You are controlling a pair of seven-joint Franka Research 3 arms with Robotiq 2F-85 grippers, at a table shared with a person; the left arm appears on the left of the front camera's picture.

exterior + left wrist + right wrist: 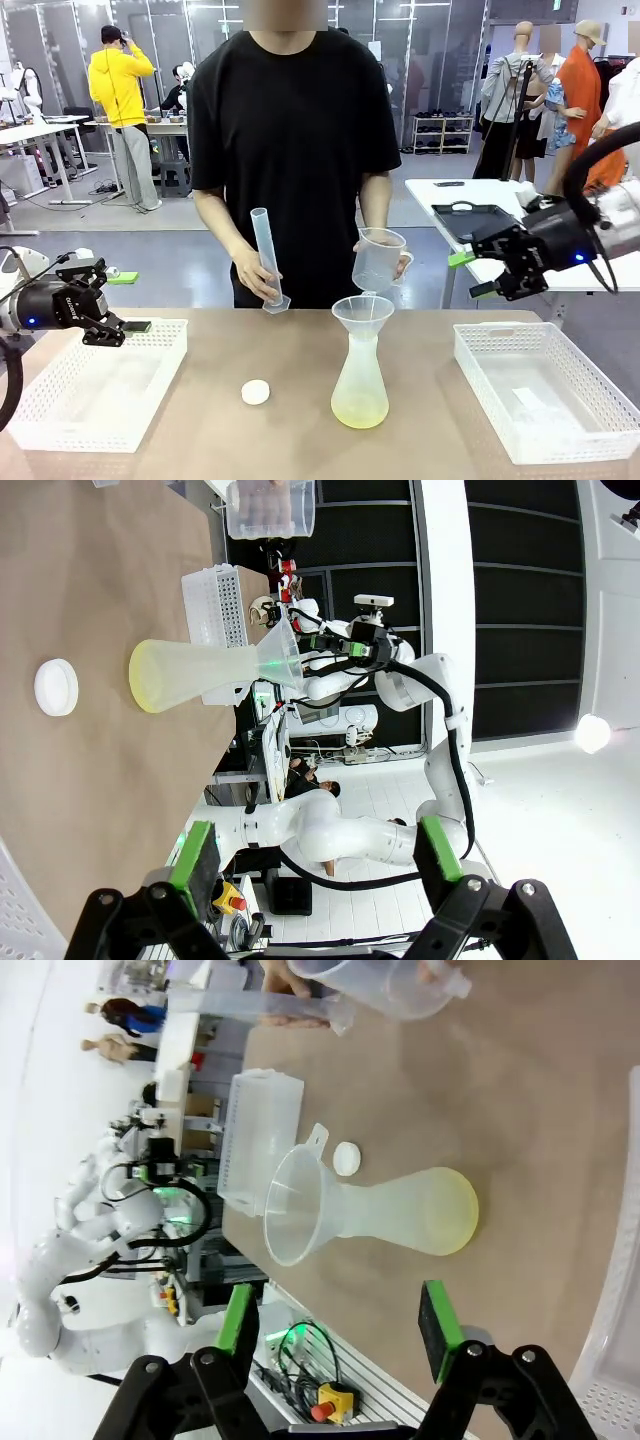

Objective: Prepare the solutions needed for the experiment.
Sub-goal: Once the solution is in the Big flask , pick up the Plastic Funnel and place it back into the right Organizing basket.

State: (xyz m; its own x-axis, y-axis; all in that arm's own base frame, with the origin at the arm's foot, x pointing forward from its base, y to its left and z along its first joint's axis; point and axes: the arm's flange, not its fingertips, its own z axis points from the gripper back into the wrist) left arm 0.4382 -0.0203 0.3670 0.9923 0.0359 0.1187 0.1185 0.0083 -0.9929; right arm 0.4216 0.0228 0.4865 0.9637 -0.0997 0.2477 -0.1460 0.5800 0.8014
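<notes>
You are looking at the left pincer (pixel 128 302) and the right pincer (pixel 470 275), both black and wearing green pads, each glowing with a blue light; a black cable (pixel 590 160) is arching over the right one. The person (pixel 290 150) is wearing a black short-sleeved T-shirt.

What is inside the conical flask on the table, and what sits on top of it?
Inside the conical flask a shallow layer of pale yellow-green solution lies at the bottom. A clear funnel sits in its neck. The frosted wall hides the funnel's stem.
</notes>
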